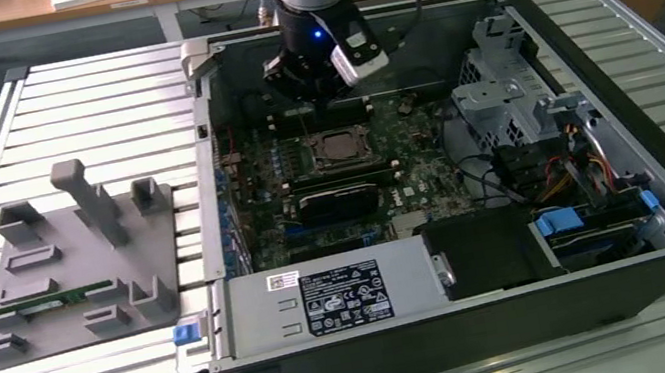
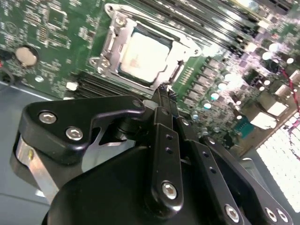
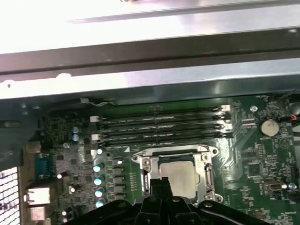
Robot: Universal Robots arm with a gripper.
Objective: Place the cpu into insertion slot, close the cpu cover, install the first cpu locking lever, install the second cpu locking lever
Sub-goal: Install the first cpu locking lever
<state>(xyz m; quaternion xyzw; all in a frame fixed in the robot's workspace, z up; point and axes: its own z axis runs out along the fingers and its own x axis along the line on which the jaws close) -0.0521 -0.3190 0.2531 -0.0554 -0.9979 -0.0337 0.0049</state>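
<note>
The cpu [image 2: 145, 54] shows its dull silver top, seated in the insertion slot [image 1: 312, 139] on the green board. The slot's pin field is hidden under it. The cpu cover [image 2: 112, 42], a silver frame, lies down around the chip's edges in both wrist views. How the locking levers stand I cannot tell. My gripper [image 2: 165, 91] hangs just above the board beside the socket, its black fingers [image 3: 154, 187] pressed together with nothing between them. In the exterior view the gripper [image 1: 315, 98] sits over the socket's far side, inside the open case.
Long black memory slots [image 3: 159, 124] run beside the socket. A black card [image 1: 342, 200] lies nearer the front, with the power supply [image 1: 331, 298] in front of it. A drive cage with cables [image 1: 523, 114] fills the exterior view's right. A grey fixture [image 1: 74, 260] stands outside the case.
</note>
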